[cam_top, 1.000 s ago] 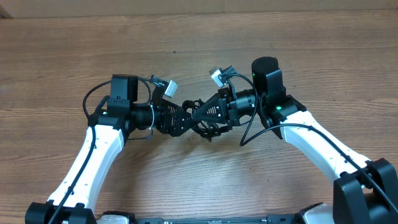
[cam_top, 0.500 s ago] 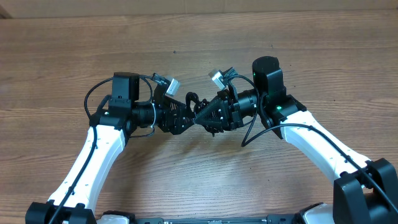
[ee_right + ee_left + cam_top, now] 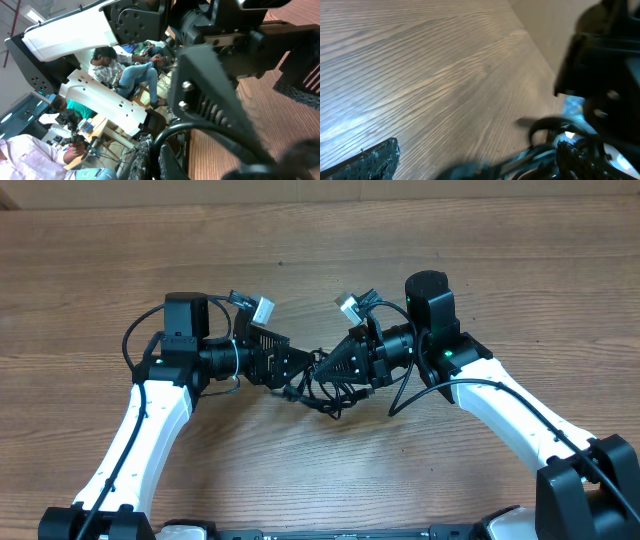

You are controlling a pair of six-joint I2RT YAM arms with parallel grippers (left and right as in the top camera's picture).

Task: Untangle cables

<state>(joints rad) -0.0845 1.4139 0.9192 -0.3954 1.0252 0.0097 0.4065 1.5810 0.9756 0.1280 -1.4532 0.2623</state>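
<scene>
Cables, thin black flexible wires in a loose knotted bundle, hang in the air above the middle of the brown wood-grain worktop. They sit right between my two sets of jaws, with a loop sagging toward the near edge. My right jaws are together, clamped on the cables at the bundle's right side as best I can see from overhead. My left jaws stand wide apart with their tips at the bundle's left; whether a tip touches a strand I cannot tell.

The two wrists meet nose to nose over the bundle and hide part of it. The white-shelled left arm reaches in from the near left and the white-shelled right arm from the near right. A thicker black arm lead loops beside the left wrist. A second black lead hangs just right of the bundle, the same colour as the wires.

The left wrist view is blurred: one rough black fingertip at lower left, bare wood beyond, a curl of cable at lower right. The right wrist view is filled on its right side by the left wrist's black housing, with one cable loop in front.
</scene>
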